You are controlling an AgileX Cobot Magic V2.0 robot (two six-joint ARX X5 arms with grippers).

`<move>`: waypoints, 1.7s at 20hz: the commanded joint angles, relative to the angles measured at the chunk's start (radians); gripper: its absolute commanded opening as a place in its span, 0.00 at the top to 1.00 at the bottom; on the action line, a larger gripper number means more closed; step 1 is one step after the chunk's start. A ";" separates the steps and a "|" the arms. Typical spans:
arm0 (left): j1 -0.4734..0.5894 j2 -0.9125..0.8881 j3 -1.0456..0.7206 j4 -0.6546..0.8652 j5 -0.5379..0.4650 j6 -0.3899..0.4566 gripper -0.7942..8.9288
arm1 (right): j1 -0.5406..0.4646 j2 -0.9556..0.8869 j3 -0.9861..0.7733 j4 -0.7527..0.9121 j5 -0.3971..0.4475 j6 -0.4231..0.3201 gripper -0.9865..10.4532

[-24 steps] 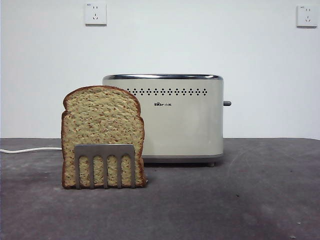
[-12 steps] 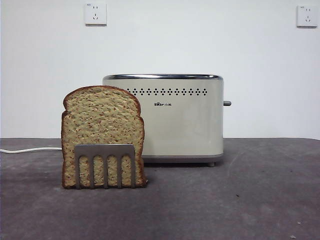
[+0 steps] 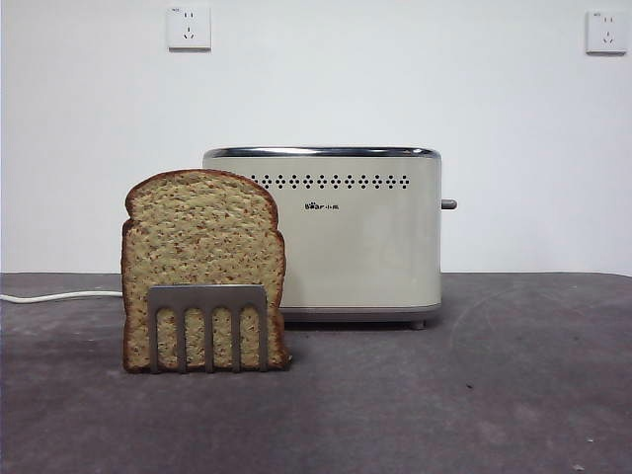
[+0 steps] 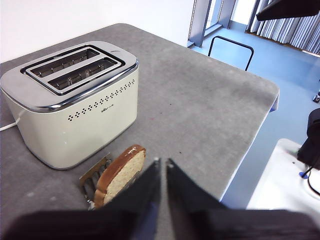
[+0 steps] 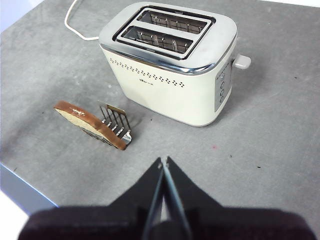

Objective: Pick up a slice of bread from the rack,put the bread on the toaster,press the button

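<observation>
Nothing's changed vs the earlier front shots tbh: the slice of bread (image 3: 202,259) is in the same spot, standing upright in the rack (image 3: 207,326), w/ the toaster (image 3: 336,232) just behind and a bit to the side, no arm in the front view at all. Both grippers hang up high over the table (image 3: 474,395), well apart from everything. The left gripper (image 4: 162,162) has its jaws pressed together w/ only a thin slit between the tips, holding nothing; from its cam the bread and rack sit just past the jaw tips and off to one side, toaster beyond them. The right gripper (image 5: 163,161) is the same deal, jaws squeezed together, touching nothing; in its view the slice leans in the outermost slot of the rack, apart from the toaster, and the button (image 5: 242,61) sticks out of the toaster's narrow side in its raised position. Both toaster slots show bare wire inside. White power cord (image 3: 54,295) trails off behind the toaster, and there are 2 wall sockets (image 3: 189,28) up on the white wall.
</observation>
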 commanded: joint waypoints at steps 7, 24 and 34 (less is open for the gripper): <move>-0.181 0.138 0.033 0.030 -0.179 0.040 0.27 | 0.006 0.004 0.000 0.003 -0.053 -0.008 0.92; -0.592 0.827 0.208 0.098 -0.652 0.352 0.27 | 0.007 0.049 0.000 -0.011 -0.053 -0.010 0.92; -0.593 0.911 0.208 0.112 -0.652 0.373 0.78 | 0.007 0.049 0.000 -0.011 -0.053 -0.016 0.92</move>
